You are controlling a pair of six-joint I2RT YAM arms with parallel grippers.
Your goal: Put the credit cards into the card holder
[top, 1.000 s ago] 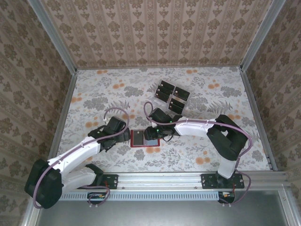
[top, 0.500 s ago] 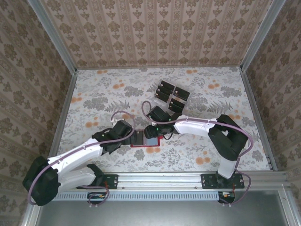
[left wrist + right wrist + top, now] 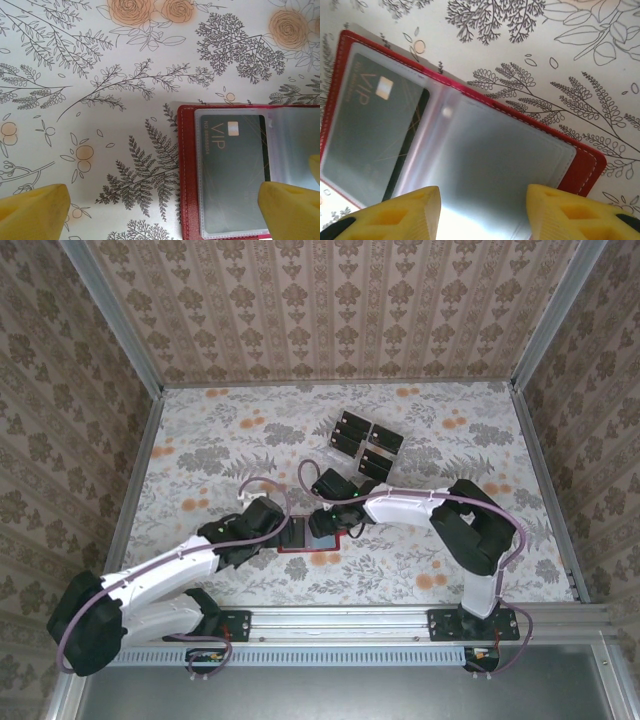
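Card holder (image 3: 312,543): red, leather-like, stitched edge, lying opened flat at lower centre of the top view, between the two arm heads. Its inside carries clear plastic sleeves (image 3: 485,165), glossy and catching glare.

The left wrist view gives detail that the top view lacks: one dark card (image 3: 232,170) with gold "VIP" lettering and a pale chip sits inside the left-hand sleeve, square to the stitched red border. The right wrist view adds the neighbouring sleeve; glare hides whether anything is in it.

Loose credit cards (image 3: 362,445): flat black rectangles grouped at upper centre of the top view, well apart from the holder, some overlapping.

Left gripper (image 3: 162,215): yellow tips at the lower corners of its frame, jaws wide, holding nothing, over the holder's left edge.

Right gripper (image 3: 482,210): jaws partly apart above the glossy sleeve, nothing clamped; contact cannot be told.

Table (image 3: 200,440): floral printed cover. Both arms overlap the holder from above.
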